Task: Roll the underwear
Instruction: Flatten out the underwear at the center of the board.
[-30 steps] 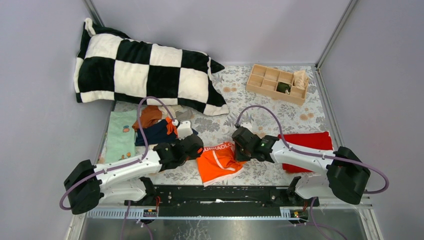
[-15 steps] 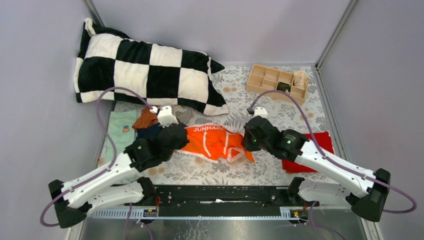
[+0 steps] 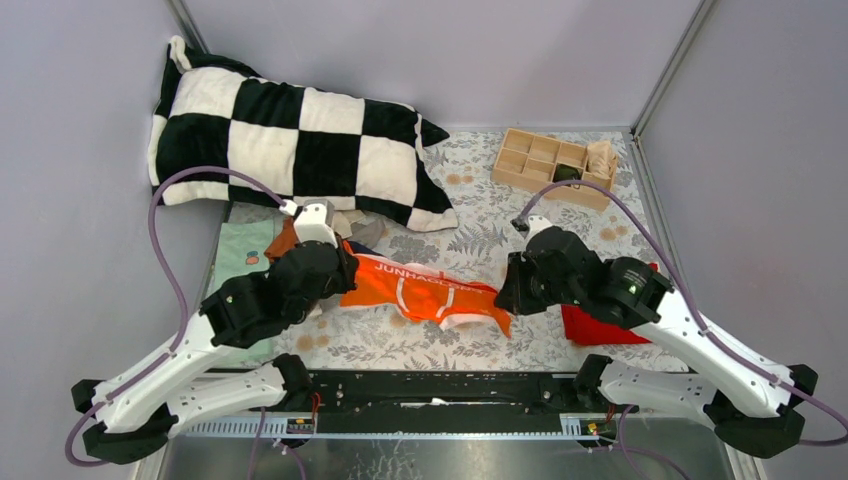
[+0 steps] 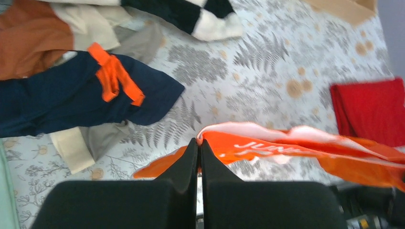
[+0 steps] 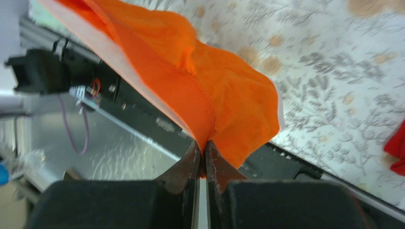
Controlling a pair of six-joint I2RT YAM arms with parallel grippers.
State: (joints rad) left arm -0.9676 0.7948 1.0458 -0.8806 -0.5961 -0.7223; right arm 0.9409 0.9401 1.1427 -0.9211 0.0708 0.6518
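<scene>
At the left of the overhead view my left gripper (image 4: 198,141) is pinched shut on 1 end of the orange underwear (image 3: 425,293), just right of the heap holding the navy briefs (image 4: 71,98); the orange cloth spans the middle of the frame, raised off the patterned table (image 3: 480,225), I judge so it pulls flat for rolling; at centre right my right gripper (image 5: 204,143) is clamped on the opposite end's seam, near the red cloth (image 3: 590,328); 2 opposed holds make it taut.
</scene>
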